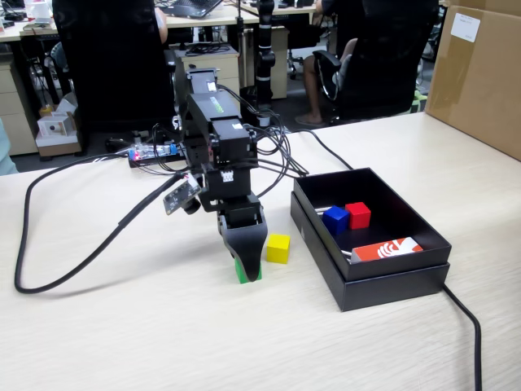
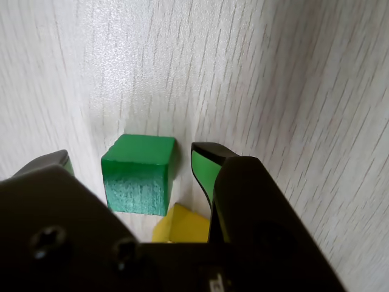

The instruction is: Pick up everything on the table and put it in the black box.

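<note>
Pincer (image 2: pixel 134 159) open narrowly, straddling green cube (image 2: pixel 138 173) on table (image 2: pixel 273 91), small gaps either side. Yellow cube (image 1: pixel 278 248) just beside. Blue cube (image 1: pixel 335 220), red cube (image 1: pixel 357 214) already in black box (image 1: pixel 407 224). Best closed squarely, centred, clear of yellow, then lifted.

In the wrist view, the green cube (image 2: pixel 138 173) is flanked by the tool (image 2: pixel 130 167) with gaps either side. The yellow cube (image 2: pixel 176 224) stands close at 6 o'clock. Bare counter (image 2: pixel 273 79) is seen toward 12 o'clock.
</note>
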